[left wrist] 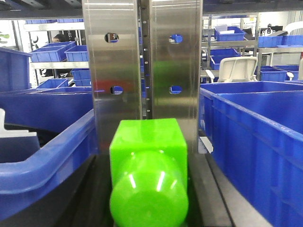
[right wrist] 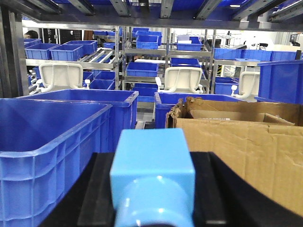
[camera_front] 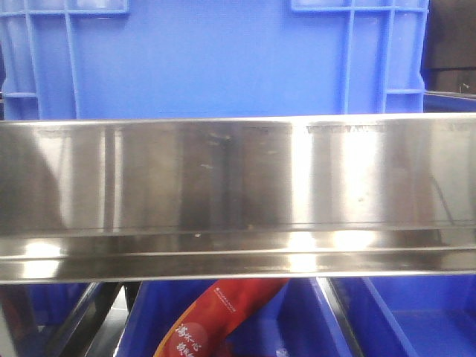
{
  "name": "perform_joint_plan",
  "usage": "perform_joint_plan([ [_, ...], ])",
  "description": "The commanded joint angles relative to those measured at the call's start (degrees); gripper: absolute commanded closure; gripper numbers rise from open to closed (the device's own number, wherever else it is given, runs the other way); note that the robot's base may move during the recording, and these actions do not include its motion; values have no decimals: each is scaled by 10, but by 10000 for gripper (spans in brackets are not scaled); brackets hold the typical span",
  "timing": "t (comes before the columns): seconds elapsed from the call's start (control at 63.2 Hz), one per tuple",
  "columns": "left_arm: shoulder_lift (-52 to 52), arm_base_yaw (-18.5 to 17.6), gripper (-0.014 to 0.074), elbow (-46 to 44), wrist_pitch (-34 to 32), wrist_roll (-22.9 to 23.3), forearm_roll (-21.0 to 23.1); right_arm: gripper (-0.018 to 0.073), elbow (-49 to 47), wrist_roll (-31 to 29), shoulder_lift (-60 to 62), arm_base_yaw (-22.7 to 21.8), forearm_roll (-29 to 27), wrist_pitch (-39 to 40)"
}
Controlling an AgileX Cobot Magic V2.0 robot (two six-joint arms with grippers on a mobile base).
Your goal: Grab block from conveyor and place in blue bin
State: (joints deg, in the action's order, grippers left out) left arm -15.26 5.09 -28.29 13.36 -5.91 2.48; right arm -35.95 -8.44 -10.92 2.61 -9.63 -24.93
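In the left wrist view a bright green block (left wrist: 147, 142) with a round knob sits between my left gripper's (left wrist: 149, 189) black fingers (left wrist: 92, 198), which are shut on it. In the right wrist view a light blue block (right wrist: 154, 151) with a round knob sits between my right gripper's (right wrist: 152, 189) black fingers (right wrist: 215, 189), which are shut on it. A big blue bin (left wrist: 255, 142) stands right of the left gripper. Another blue bin (right wrist: 52, 142) stands left of the right gripper. The conveyor is out of view.
A steel upright (left wrist: 142, 71) stands close ahead of the green block, with a blue bin rim (left wrist: 47, 156) at left. A cardboard box (right wrist: 246, 142) is right of the right gripper. The front view shows a steel rail (camera_front: 238, 186), a blue crate (camera_front: 216, 59) and a red packet (camera_front: 216, 320).
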Motion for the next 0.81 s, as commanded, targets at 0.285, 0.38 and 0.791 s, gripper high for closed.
perform_joint_plan([
  [0.285, 0, 1, 708, -1, -11, 2, 4, 721, 1, -1, 2, -1, 2, 9],
  [0.38, 2, -2, 708, -1, -11, 2, 4, 721, 1, -1, 2, -1, 2, 12],
  [0.791, 0, -117, 708, -8, -15, 2, 4, 721, -9, -1, -15, -1, 0, 24],
])
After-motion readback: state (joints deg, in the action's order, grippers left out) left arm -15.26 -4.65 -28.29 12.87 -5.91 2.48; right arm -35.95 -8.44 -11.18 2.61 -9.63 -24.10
